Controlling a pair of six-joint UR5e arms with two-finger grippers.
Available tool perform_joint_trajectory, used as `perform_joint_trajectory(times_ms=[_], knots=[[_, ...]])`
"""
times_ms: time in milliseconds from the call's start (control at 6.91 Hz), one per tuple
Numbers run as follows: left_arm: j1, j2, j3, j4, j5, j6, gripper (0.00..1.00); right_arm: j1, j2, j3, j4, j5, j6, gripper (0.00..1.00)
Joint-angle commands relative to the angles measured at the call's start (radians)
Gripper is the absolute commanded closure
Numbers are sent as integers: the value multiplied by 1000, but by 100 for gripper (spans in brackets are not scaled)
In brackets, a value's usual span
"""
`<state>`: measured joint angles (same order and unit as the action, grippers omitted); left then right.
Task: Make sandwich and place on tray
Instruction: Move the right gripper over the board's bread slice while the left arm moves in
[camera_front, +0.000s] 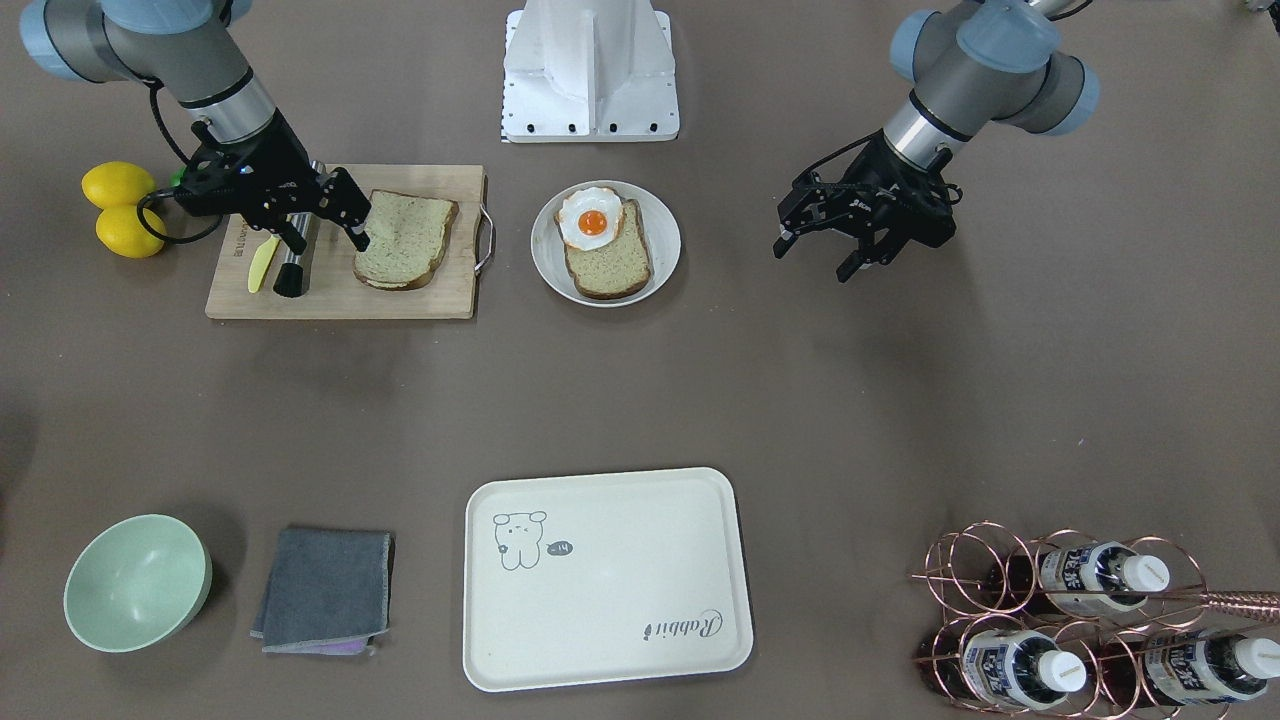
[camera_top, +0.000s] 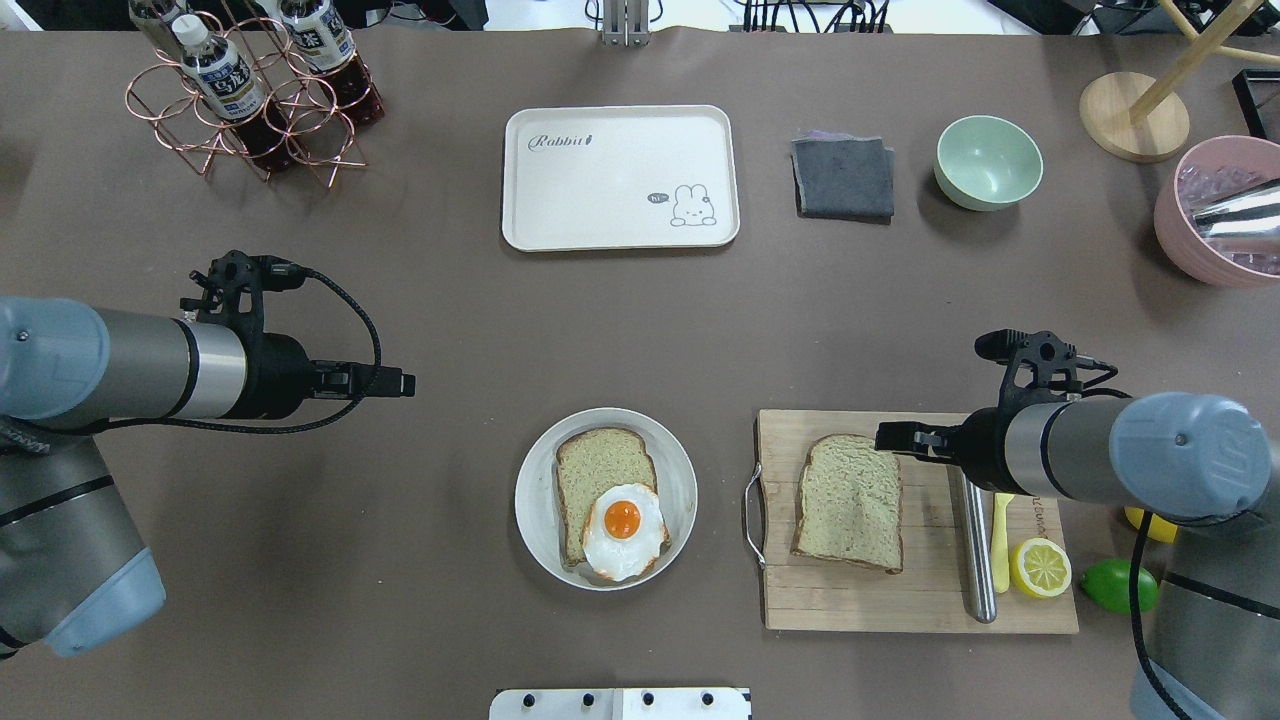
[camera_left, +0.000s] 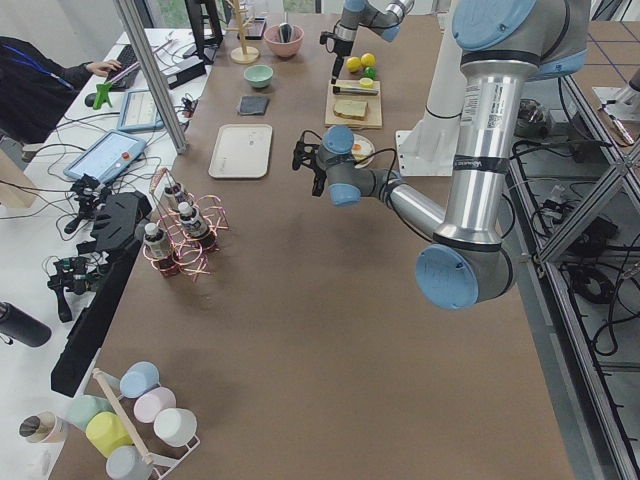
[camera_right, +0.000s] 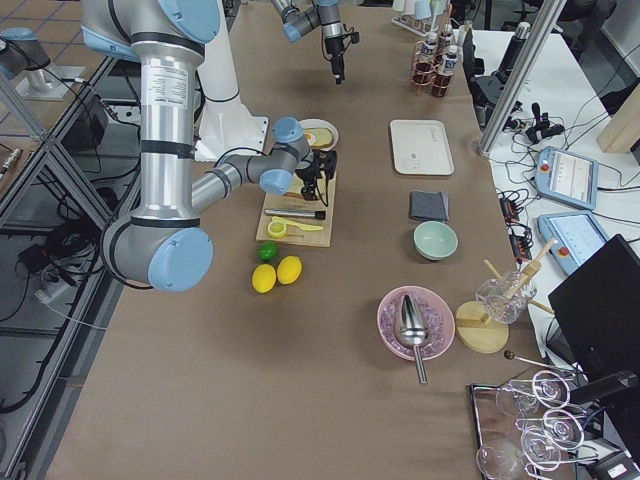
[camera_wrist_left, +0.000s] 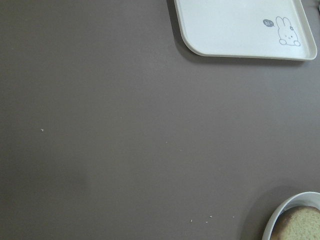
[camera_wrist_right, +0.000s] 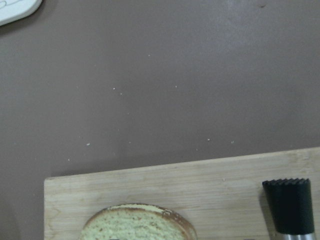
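Note:
One bread slice (camera_front: 405, 240) lies flat on the wooden cutting board (camera_front: 340, 300). A second slice (camera_front: 615, 262) lies on the round white plate (camera_front: 672, 240) with the fried egg (camera_front: 590, 218) on its end nearest the robot. The cream tray (camera_front: 605, 580) with the drawing and "Rabbit" script is empty at the table's far side. My right gripper (camera_front: 325, 238) is open and empty, hovering over the board at the edge of the slice there (camera_top: 850, 500). My left gripper (camera_front: 818, 257) is open and empty above bare table, well to the side of the plate.
A black-headed steel muddler (camera_top: 975, 540), a yellow utensil (camera_top: 1001, 540) and a lemon half (camera_top: 1040, 567) lie on the board. Lemons (camera_front: 120, 205) sit beside it. A green bowl (camera_front: 135, 580), grey cloth (camera_front: 325, 590) and copper bottle rack (camera_front: 1080, 620) flank the tray.

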<state>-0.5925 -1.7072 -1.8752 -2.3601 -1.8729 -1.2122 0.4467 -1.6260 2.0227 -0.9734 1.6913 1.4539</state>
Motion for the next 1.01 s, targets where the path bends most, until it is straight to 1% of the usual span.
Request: perform_joint_trajectory(times_ms=[0, 145, 579, 723, 868], knots=[[20, -6, -1, 1, 26, -1, 2, -66, -8, -10, -2, -50, 2, 34], [22, -5, 1, 1, 26, -6, 2, -97, -8, -25, -2, -80, 2, 34], [22, -5, 2, 1, 26, -4, 2, -103, 0, -29, -2, -85, 2, 47], [22, -5, 2, 1, 26, -4, 2, -105, 6, -29, -2, -85, 2, 81], [22, -6, 4, 1, 26, -4, 2, -105, 6, -27, -2, -87, 2, 100]])
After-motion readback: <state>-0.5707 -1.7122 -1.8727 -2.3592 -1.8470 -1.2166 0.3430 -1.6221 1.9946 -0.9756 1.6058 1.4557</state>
